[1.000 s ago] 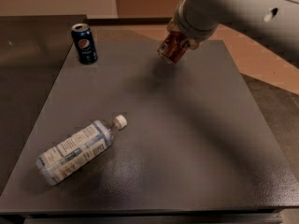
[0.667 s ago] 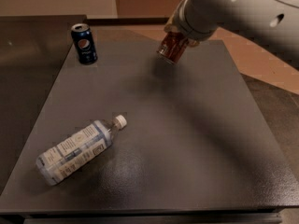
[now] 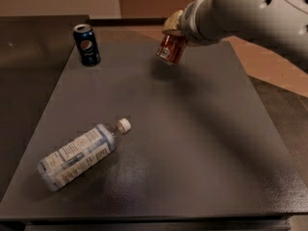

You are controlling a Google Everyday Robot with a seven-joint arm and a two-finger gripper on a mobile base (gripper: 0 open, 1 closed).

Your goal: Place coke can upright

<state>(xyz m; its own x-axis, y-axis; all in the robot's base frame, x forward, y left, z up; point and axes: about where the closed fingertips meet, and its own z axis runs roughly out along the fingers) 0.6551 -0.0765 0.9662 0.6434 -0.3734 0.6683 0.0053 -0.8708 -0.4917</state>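
Observation:
The red coke can (image 3: 170,50) hangs tilted just above the far middle of the dark table (image 3: 192,143), with its shadow on the surface beside it. My gripper (image 3: 173,32) comes in from the upper right on the white arm (image 3: 250,13) and is shut on the can's upper end. The can does not rest on the table.
A dark blue Pepsi can (image 3: 87,44) stands upright at the far left corner. A clear water bottle (image 3: 82,153) with a white label lies on its side at the near left. The table's right edge borders a tan floor (image 3: 274,66).
The arm has swung to the right, and the held coke can has shifted slightly to the left. The Pepsi can and the water bottle have not moved.

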